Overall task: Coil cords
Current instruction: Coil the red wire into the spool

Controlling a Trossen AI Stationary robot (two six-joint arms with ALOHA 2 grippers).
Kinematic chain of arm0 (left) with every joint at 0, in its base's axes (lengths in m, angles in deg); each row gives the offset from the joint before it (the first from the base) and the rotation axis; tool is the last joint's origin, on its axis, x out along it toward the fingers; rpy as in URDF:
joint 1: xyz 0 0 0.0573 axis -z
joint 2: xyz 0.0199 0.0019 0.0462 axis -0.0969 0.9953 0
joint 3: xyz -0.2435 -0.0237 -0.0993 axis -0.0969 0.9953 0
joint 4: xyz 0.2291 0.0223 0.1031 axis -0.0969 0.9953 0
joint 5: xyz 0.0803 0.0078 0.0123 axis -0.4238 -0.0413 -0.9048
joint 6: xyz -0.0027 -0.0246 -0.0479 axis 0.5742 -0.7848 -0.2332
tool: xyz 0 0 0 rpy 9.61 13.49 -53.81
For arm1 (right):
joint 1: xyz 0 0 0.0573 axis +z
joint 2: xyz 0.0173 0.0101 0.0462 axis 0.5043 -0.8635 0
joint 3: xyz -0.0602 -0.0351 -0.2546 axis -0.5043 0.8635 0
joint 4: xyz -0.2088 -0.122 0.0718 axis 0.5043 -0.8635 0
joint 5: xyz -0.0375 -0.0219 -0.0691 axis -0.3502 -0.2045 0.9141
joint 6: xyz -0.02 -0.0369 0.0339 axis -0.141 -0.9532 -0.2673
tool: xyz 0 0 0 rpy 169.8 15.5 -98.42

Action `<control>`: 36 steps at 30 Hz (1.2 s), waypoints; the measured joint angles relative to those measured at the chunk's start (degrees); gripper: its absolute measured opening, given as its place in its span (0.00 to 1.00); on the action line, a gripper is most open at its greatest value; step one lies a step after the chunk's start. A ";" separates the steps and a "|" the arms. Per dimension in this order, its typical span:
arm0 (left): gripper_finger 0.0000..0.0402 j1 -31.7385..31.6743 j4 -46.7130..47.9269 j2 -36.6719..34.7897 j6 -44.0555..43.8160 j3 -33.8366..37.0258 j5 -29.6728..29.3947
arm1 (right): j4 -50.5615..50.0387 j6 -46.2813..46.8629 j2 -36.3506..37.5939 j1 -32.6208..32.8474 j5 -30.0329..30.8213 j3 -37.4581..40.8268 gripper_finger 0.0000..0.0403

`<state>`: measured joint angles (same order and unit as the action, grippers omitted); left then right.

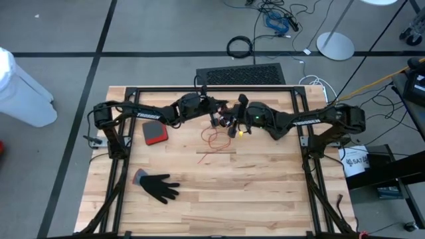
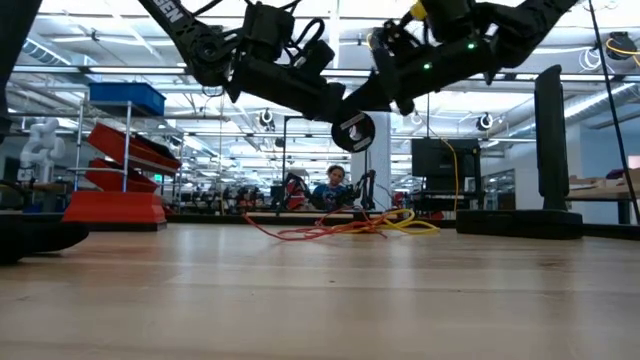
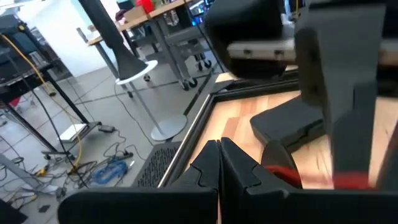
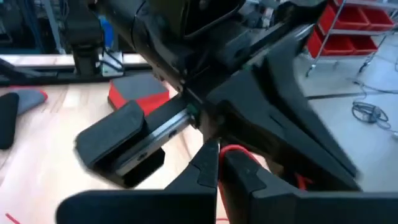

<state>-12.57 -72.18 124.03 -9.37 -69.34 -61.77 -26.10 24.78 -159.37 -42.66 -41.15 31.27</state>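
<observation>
The red cord (image 1: 214, 139) lies in loose loops on the wooden table, below where the two arms meet; it also shows in the low view (image 2: 335, 226), flat on the boards. My left gripper (image 1: 218, 119) and my right gripper (image 1: 234, 123) are both shut and raised above the table, tip to tip. A reddish strand (image 4: 239, 152) shows just past the right fingertips (image 4: 217, 155). Another strand (image 3: 283, 174) shows beside the left fingertips (image 3: 219, 155). I cannot make out the black cord.
A red-and-black pad (image 1: 154, 133) lies on the table's left part. A black glove (image 1: 158, 186) lies at the near left. A black mat (image 1: 242, 74) sits beyond the far edge. A thick black cable ring (image 1: 240, 46) and other cables lie on the floor.
</observation>
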 joint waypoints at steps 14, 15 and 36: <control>0.00 1.02 -11.94 1.59 -8.18 0.07 0.28 | 0.37 -2.50 -3.62 0.98 5.34 -1.78 0.00; 0.00 1.02 -12.31 1.59 -9.06 0.07 0.22 | 0.83 -2.95 -3.58 1.24 6.39 -1.81 0.00; 0.00 -1.25 -18.24 1.59 -23.01 0.02 -1.05 | 3.17 -15.92 -3.57 4.17 21.38 -1.82 0.00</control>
<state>-13.82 -90.42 125.63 -32.38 -69.32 -62.82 -22.93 8.86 -162.95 -38.50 -19.77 29.45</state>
